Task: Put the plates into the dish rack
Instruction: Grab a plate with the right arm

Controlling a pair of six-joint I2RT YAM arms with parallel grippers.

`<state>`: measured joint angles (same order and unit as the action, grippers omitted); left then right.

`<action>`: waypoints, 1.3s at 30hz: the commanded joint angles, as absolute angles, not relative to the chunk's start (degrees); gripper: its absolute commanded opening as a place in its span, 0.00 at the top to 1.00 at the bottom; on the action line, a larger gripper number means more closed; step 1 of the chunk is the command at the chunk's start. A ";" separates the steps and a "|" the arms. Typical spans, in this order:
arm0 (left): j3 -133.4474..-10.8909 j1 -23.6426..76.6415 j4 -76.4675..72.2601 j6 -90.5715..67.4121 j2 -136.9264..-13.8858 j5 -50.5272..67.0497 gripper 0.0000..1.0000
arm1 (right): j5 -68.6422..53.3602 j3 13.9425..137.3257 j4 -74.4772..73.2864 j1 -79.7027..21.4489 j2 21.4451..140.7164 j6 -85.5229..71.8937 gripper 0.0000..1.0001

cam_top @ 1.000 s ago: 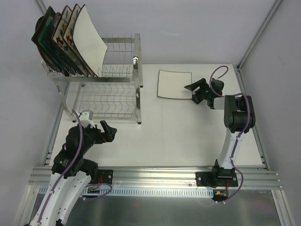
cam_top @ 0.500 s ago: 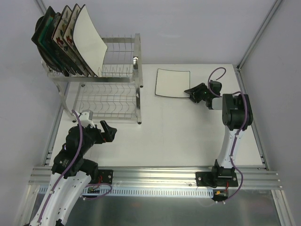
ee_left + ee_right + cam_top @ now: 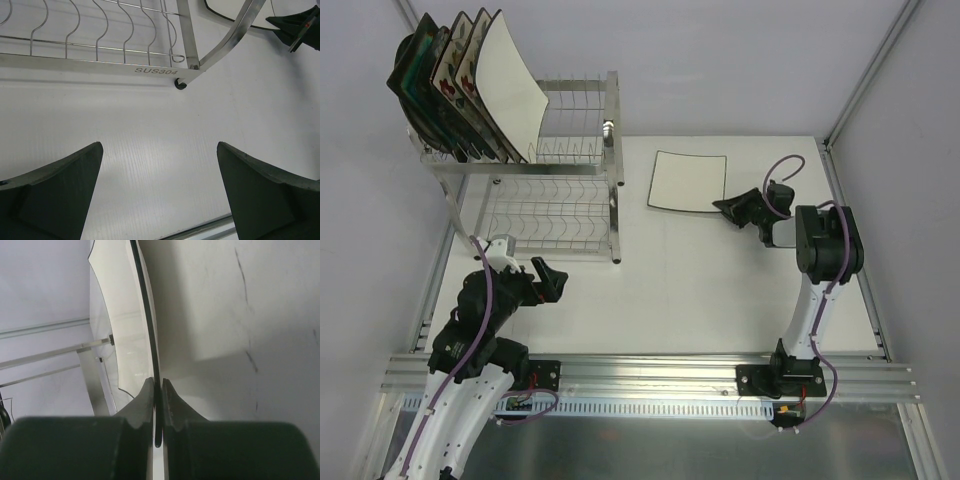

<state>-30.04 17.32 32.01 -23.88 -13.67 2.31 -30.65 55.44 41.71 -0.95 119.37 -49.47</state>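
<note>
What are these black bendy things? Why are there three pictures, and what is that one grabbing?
They are two robot arms bolted to a white table. Each ends in a gripper, two fingers that pinch like tongs. One picture looks down from overhead; the other two come from small cameras on the wrists, so you see each gripper's own fingers up close. On the table stands a silver dish rack with several plates upright on its top shelf. Another, white square plate lies beside it. The right gripper is shut on that plate's edge. The left gripper is wide open and holds nothing.
</note>
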 commanded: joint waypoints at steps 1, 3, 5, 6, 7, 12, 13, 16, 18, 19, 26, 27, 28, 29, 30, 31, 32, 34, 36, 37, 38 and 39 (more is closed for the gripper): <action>-29.53 17.67 30.67 -25.22 -12.75 2.55 0.01 | -29.36 51.16 41.40 -0.79 112.78 -47.20 0.99; -29.44 17.67 30.67 -25.40 -12.57 2.55 0.01 | -28.74 48.62 40.96 -0.79 109.00 -46.85 0.99; -29.44 17.67 30.59 -25.49 -12.22 2.90 0.01 | -28.48 47.03 40.52 -0.79 106.45 -46.67 0.99; -29.44 17.67 30.41 -25.49 -12.22 3.25 0.01 | -28.22 45.46 39.73 -0.70 103.56 -46.41 0.99; -29.27 17.67 30.32 -25.58 -11.96 3.60 0.01 | -28.04 44.66 39.20 -0.70 102.14 -46.23 0.99; -29.27 17.67 30.23 -26.45 -12.74 5.53 0.01 | -26.72 40.96 32.36 -0.62 90.91 -44.74 0.99; -29.27 17.67 30.15 -26.80 -13.27 6.15 0.01 | -26.54 40.09 30.95 -0.62 89.31 -44.13 0.99; -29.44 17.67 30.23 -28.65 -14.59 8.95 0.01 | -25.84 39.11 25.41 -0.70 82.72 -42.89 0.99; -29.44 17.84 30.23 -31.54 -15.11 10.54 0.01 | -25.66 38.32 21.72 -0.62 79.38 -42.28 0.99; -29.36 17.93 30.23 -32.68 -15.47 10.89 0.01 | -25.66 38.15 20.32 -0.44 76.41 -42.10 0.99; -30.93 19.95 30.06 -37.88 -16.09 13.70 0.01 | -25.75 37.18 9.25 -0.18 64.10 -40.17 0.99; -31.29 20.21 30.06 -38.14 -15.82 13.71 0.01 | -25.84 37.09 8.36 -0.09 63.03 -39.64 1.00; -32.07 20.30 29.88 -38.67 -15.39 13.54 0.01 | -26.01 37.18 7.48 -0.17 61.97 -39.55 0.99; -32.43 20.30 29.88 -40.59 -15.29 13.45 0.01 | -26.54 37.18 6.25 -0.26 60.14 -39.55 0.99; -32.69 20.22 29.53 -41.39 -15.29 13.53 0.01 | -26.89 37.00 5.98 0.95 59.33 -40.16 0.99; -33.13 20.30 28.57 -41.66 -15.21 13.88 0.01 | -27.42 36.91 5.63 1.14 58.54 -40.78 0.99; -33.13 20.30 27.26 -41.83 -15.12 14.58 0.01 | -28.55 36.91 5.54 1.49 57.75 -41.22 0.99; -32.52 20.30 22.52 -42.18 -14.77 16.08 0.01 | -29.61 37.70 4.84 2.11 55.55 -41.66 0.99; -32.26 20.30 18.92 -44.55 -15.90 16.34 0.01 | -30.93 38.93 2.21 2.98 53.71 -41.22 0.99; -32.43 20.22 18.03 -45.34 -16.95 16.87 0.01 | -31.55 39.98 1.15 3.42 53.18 -40.79 0.99; -32.69 20.30 16.71 -47.09 -18.18 17.57 0.01 | -32.68 40.77 -0.51 3.78 52.48 -40.43 0.99; -33.57 20.30 15.83 -47.98 -21.41 18.54 0.01 | -33.13 41.22 -2.01 4.56 51.69 -40.08 0.99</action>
<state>-30.74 19.92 23.44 -43.07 -16.78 14.98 -25.45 35.18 -6.74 3.16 56.29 -38.96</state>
